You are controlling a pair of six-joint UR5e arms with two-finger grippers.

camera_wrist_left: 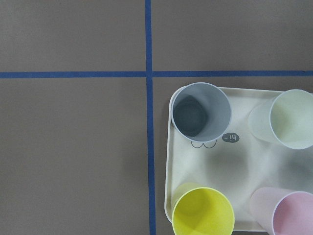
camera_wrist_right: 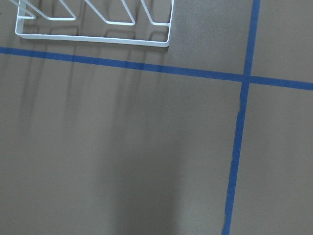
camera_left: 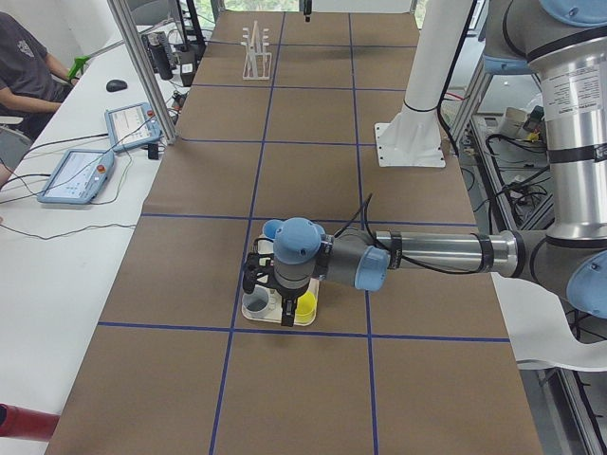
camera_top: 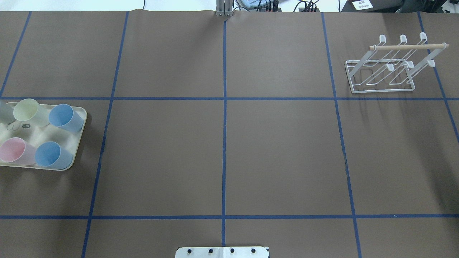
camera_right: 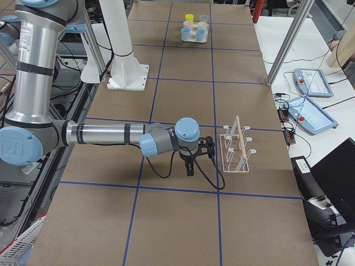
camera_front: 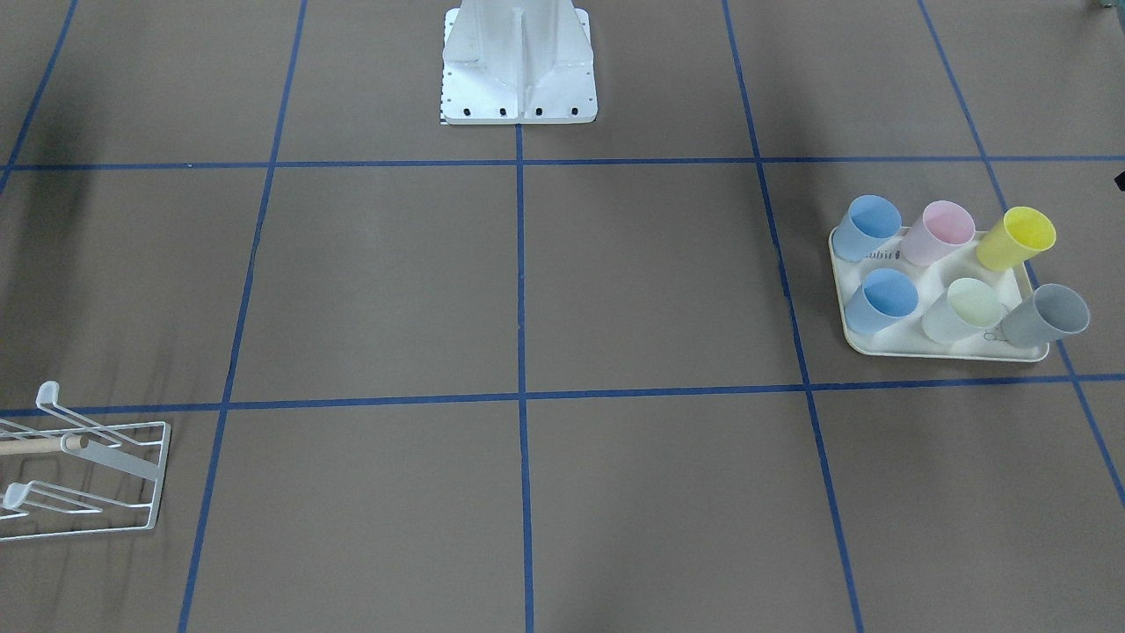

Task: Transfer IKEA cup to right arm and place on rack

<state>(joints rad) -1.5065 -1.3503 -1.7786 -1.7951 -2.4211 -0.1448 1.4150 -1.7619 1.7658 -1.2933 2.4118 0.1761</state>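
Observation:
Several pastel IKEA cups stand upright on a cream tray (camera_front: 949,354): blue (camera_front: 866,227), pink (camera_front: 940,231), yellow (camera_front: 1017,237), a second blue, pale green and grey (camera_front: 1046,315). The left wrist view looks straight down on the grey cup (camera_wrist_left: 201,110) and the yellow cup (camera_wrist_left: 203,213). My left gripper (camera_left: 278,311) hangs just above that tray; I cannot tell whether it is open or shut. The white wire rack (camera_top: 391,66) with its wooden dowel stands far right with nothing on it. My right gripper (camera_right: 190,166) hovers low beside the rack (camera_right: 236,147), state unclear.
The robot's white base plate (camera_front: 518,70) sits at the table's middle edge. Blue tape lines grid the brown table. In the left side view a person (camera_left: 24,66) sits at a side table with teach pendants (camera_left: 76,175) and cables.

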